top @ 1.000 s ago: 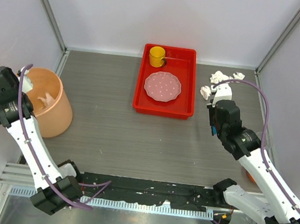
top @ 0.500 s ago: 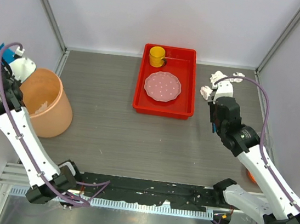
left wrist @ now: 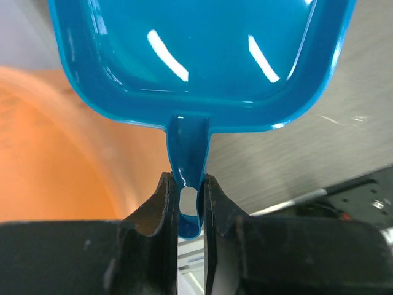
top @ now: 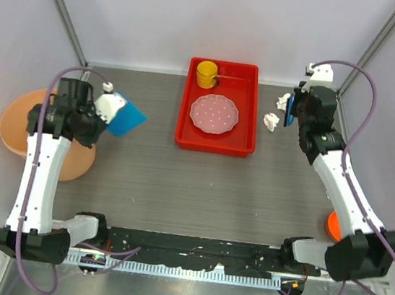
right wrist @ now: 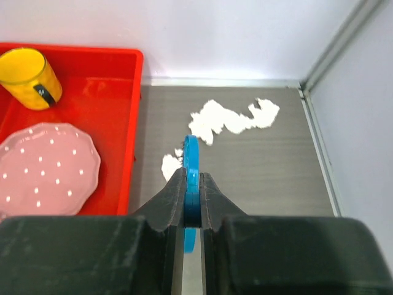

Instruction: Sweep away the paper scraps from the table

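Grey table (top: 178, 181), white walls (top: 200, 17): left hand (left wrist: 187, 184) clamped on a blue dustpan (left wrist: 202, 55); right hand (right wrist: 192, 178) pinches a thin blue tool (right wrist: 191, 150) beside paper scraps (right wrist: 230, 117).

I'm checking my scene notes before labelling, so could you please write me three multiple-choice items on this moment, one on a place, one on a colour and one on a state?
1. Where do the paper scraps lie?
A. on the table, right of the red tray
B. inside the tray
C. at the table's near left corner

2. What colour is the cup in the tray?
A. green
B. yellow
C. white

3. What are the left fingers doing?
A. open and empty
B. shut on a paper scrap
C. shut on the handle of the blue dustpan

Answers:
1 A: the top view shows the white wads on bare wood beside the tray's right wall.
2 B: the cup in the tray's far corner is plainly yellow.
3 C: the left wrist view shows both fingers pinching the handle.
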